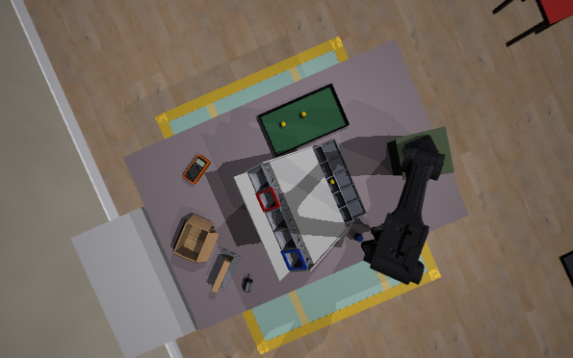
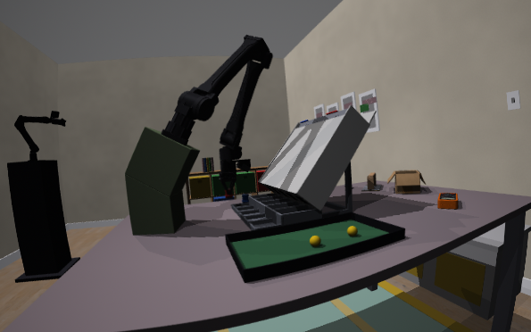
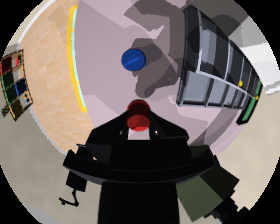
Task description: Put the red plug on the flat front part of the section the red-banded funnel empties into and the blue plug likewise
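Note:
My gripper [image 3: 138,113] [image 2: 228,192] is shut on the red plug [image 3: 138,117] and holds it above the table, off the near end of the row of grey sections [image 1: 341,185] [image 3: 213,63] [image 2: 278,210]. The blue plug [image 1: 358,238] [image 3: 132,59] stands on the table just ahead of the gripper. One yellow marble [image 1: 332,182] lies in a middle section. The tilted grey cover [image 1: 305,192] [image 2: 314,152] hides the pipes. The red-banded funnel [image 1: 268,199] and the blue-banded funnel [image 1: 294,260] sit along its top edge. The green tray [image 1: 325,103] [image 2: 274,247] holds two marbles [image 1: 283,123] [image 1: 303,114].
The arm's dark green base block [image 2: 158,183] stands right of the sections. An orange multimeter [image 1: 196,168], an open cardboard box [image 1: 195,238], a small box [image 1: 222,271] and a small dark object [image 1: 247,283] lie beyond the funnels. The table edge is close behind the gripper.

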